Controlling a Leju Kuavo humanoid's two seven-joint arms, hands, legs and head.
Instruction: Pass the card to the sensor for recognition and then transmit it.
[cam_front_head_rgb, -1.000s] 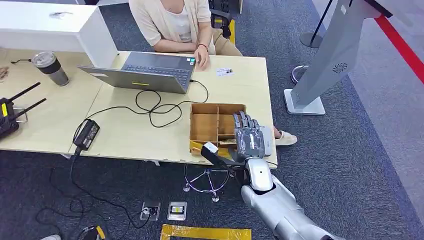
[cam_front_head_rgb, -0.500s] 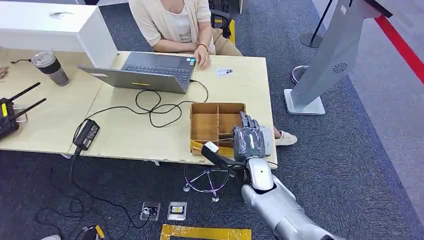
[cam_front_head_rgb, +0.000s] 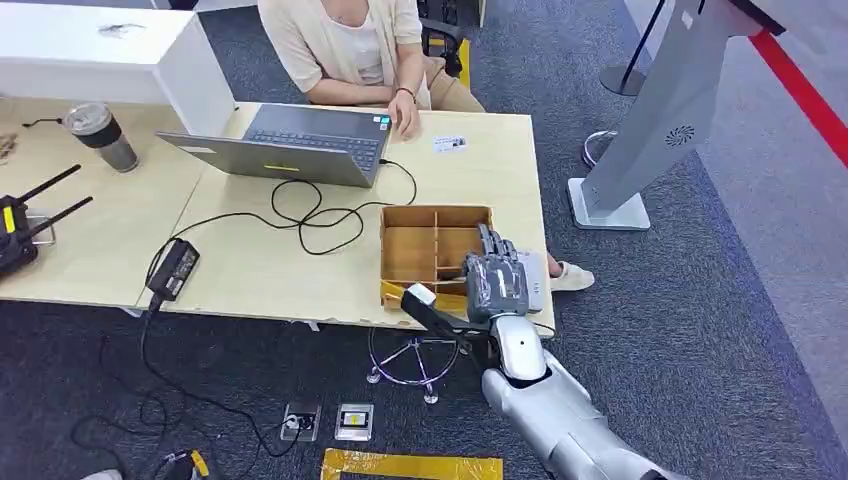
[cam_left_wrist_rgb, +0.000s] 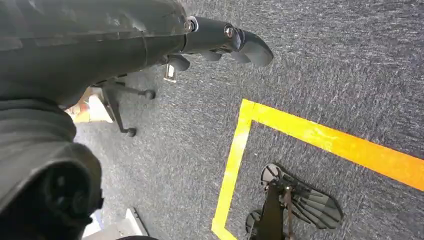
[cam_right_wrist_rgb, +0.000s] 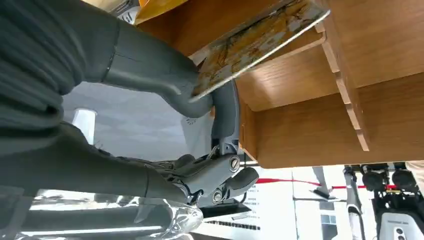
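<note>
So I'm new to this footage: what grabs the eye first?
The silver right hand reaching over the wooden divided box at the table's near edge, pinching a patterned card above its compartments. Behind it, a person sits at a grey laptop.

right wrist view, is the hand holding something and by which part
Yes: the right hand pinches a card by one end, thumb against a finger, over the wooden box.
</note>
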